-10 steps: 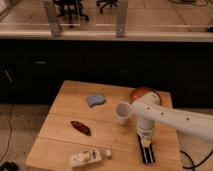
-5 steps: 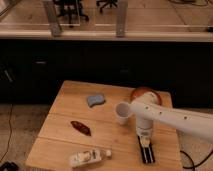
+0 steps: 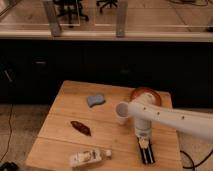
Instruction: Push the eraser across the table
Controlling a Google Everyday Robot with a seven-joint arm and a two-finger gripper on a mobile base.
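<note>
Once checked, found eraser (image 3: 146, 155) lying flat at front right of table (image 3: 60, 132), just short of the edge. Spotted gripper (image 3: 144, 142) at its far end, touching or just above; couldn't tell open or closed. Judged eraser light, stiff, low, likely grippy underneath. Needed no grasp: would have pressed low on a long side, centred, to stop it spinning. Noted cup (image 3: 121, 112) close behind.

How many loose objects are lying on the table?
6: sponge back centre, brown oblong left, cup centre, red bowl back right, white object front, eraser front right, at the claw. The arm may hide more.
</note>
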